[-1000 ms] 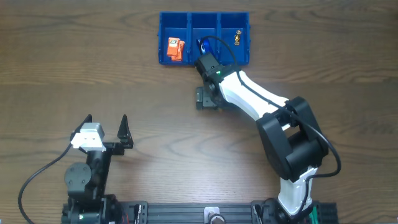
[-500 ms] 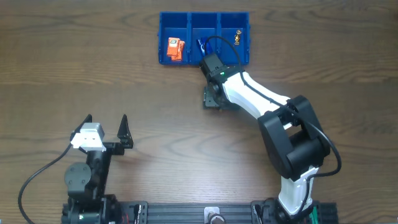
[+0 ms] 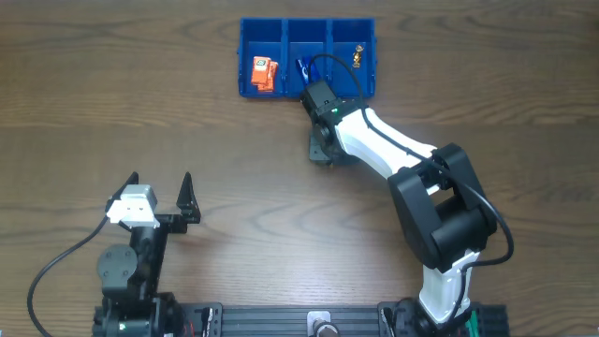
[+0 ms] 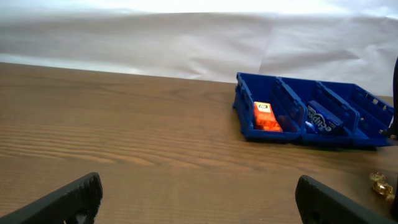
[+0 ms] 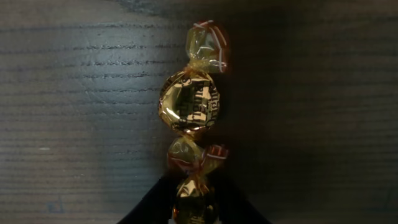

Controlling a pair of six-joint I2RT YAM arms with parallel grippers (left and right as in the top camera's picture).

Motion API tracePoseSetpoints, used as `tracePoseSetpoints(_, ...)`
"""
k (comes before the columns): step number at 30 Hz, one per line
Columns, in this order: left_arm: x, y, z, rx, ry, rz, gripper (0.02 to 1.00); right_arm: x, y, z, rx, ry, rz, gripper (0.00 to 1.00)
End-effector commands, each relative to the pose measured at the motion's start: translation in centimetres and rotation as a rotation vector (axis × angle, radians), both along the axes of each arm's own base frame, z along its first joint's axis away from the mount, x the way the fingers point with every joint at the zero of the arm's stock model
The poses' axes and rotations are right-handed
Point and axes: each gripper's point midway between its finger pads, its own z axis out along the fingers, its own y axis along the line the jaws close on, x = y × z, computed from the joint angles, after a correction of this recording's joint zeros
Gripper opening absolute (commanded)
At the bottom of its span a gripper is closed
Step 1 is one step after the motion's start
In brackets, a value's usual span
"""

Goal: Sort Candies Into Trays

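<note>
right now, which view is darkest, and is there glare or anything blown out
right wrist view is darkest, heavy shadow over the table around the gold candy, whose foil glints; left wrist view has a bright, washed-out white backdrop behind the blue tray; top view is evenly lit, no glare

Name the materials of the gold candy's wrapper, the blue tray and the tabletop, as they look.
Candy wrapper: probably thin metallic gold film, glossy, creased, ends twisted.
Blue tray: likely moulded plastic; even colour, thin stiff dividers, slight sheen.
Tabletop: wood or wood-look laminate, matte; brown grain lines show, which one is unclear.
</note>
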Motion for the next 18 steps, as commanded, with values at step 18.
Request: tracePoseSetpoints(18, -0.1, -0.4, -1.6, 0.004, 0.046, -0.023, 0.998, 9.5, -4.4, 18.4, -0.054, -0.559, -0.043, 0.159)
